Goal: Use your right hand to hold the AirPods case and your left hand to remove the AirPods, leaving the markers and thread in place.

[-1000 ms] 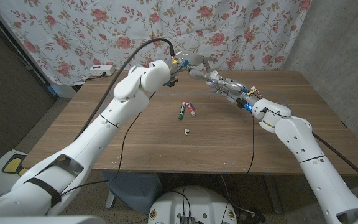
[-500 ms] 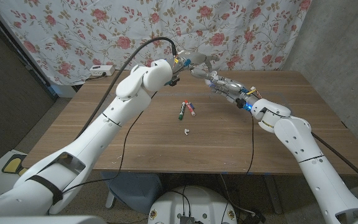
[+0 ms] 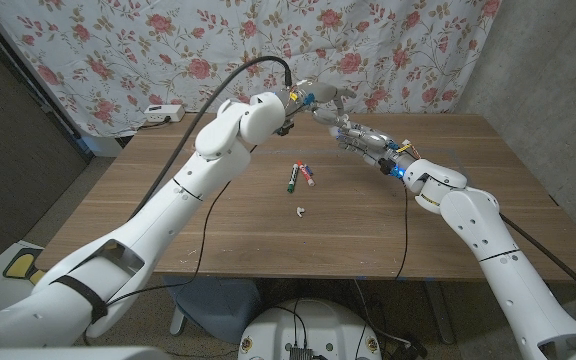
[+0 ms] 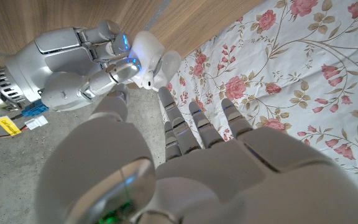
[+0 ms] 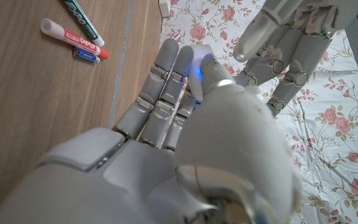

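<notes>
**Right hand holds open AirPods case, left hand at its mouth**

Right hand (image 3: 353,133) is raised above the far side of the desk (image 3: 218,220), clenched around the white AirPods case (image 4: 146,56). Lid (image 4: 168,64) is flipped open; can't tell what's inside.

Left hand (image 3: 313,95) sits just beyond the right one, fingers (image 4: 194,124) spread and extended, tips right at the open case. Nothing visibly grasped; can't tell if it touches the case.

Below and nearer than both hands, lying on the desk: a green marker (image 3: 292,178), with a red marker (image 3: 309,175) and a short blue cylinder (image 3: 302,167) beside it. Nearer still, apart from the markers, one small white object (image 3: 299,210), too small to identify.
</notes>
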You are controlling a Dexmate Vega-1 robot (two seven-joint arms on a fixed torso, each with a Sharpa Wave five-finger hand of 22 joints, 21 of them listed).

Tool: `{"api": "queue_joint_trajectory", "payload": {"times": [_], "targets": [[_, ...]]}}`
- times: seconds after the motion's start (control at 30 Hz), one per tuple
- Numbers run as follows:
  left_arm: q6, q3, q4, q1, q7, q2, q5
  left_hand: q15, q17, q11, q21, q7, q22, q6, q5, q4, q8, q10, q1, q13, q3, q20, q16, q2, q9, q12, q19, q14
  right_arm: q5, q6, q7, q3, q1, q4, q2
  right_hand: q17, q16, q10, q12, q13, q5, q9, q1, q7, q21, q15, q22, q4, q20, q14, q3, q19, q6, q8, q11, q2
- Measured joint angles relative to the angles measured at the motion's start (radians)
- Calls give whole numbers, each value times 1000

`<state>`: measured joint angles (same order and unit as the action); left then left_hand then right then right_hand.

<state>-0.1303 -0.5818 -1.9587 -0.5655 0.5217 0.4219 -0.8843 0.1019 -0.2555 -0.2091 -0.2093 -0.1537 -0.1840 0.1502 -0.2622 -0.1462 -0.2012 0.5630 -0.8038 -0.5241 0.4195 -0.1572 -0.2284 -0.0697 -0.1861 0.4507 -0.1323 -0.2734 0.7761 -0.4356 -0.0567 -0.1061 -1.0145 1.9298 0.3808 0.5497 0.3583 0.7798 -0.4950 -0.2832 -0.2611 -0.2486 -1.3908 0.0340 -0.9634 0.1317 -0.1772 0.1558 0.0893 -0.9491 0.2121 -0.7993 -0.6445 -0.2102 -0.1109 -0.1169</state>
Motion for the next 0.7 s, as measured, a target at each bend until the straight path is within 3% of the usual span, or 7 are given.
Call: {"api": "queue_joint_trajectory", "payload": {"times": [0.7], "targets": [[-1,-13,24,11,19,-23,-26,0,5,11,0,0,0,11,0,8,0,11,16,17,8,0,0,-8,0,-18,0,0,11,4,-16,6,-2,-3,0,4,0,-1,0,0,-2,0,-1,0,-7,0,0,0,2,0,0,2,0,0,-1,2]]}}
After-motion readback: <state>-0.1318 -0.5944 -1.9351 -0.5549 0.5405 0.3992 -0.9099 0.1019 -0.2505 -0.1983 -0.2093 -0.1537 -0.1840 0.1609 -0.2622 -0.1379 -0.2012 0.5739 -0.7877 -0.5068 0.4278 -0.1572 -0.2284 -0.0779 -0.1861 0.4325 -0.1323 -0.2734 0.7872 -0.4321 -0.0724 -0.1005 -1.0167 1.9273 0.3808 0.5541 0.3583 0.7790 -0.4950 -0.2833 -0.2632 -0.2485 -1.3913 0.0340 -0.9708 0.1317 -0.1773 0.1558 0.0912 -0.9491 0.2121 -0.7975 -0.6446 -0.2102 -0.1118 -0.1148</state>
